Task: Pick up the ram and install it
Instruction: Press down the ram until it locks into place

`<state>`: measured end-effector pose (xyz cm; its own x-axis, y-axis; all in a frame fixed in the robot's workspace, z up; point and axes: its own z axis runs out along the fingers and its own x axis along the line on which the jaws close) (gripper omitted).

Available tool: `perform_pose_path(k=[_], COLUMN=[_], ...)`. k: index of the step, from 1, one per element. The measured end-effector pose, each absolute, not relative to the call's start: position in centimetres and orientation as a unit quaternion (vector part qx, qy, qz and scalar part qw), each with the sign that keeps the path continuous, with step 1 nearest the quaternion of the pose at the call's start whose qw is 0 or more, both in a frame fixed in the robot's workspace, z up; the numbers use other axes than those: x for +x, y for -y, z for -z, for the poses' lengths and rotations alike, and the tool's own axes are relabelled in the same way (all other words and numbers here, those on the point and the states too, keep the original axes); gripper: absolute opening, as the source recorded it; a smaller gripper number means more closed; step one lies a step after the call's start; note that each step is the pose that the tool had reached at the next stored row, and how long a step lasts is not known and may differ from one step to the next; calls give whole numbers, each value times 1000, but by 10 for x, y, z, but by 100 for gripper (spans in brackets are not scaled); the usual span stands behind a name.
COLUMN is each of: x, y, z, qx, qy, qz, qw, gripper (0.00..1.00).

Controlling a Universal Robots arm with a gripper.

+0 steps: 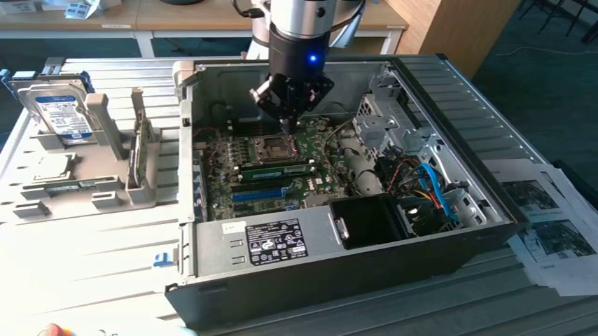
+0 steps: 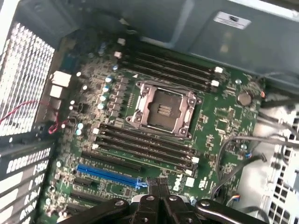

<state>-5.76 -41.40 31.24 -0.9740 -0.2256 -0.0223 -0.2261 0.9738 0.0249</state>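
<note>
Open computer case (image 1: 280, 241) holds the motherboard (image 1: 266, 164); one green ram (image 1: 279, 170) sits seated in a slot beside the empty CPU socket (image 2: 162, 109). Gripper (image 1: 288, 120) hovers above the board, fingers pressed together, gripping nothing. Beyond, a grey tray (image 1: 84, 189) carries a hard drive (image 1: 58, 112).

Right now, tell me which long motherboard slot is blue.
The blue slot beside the shut hand, beyond the black memory slots from the CPU socket; every other slot is black.
</note>
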Motion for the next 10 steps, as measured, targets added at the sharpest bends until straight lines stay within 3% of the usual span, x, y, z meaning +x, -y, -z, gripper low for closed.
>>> perform_pose_path(k=[10], x=[-58], y=[414], z=[-312], qx=[-26], qy=[-1000], qz=[-13], qw=[11], gripper=[10])
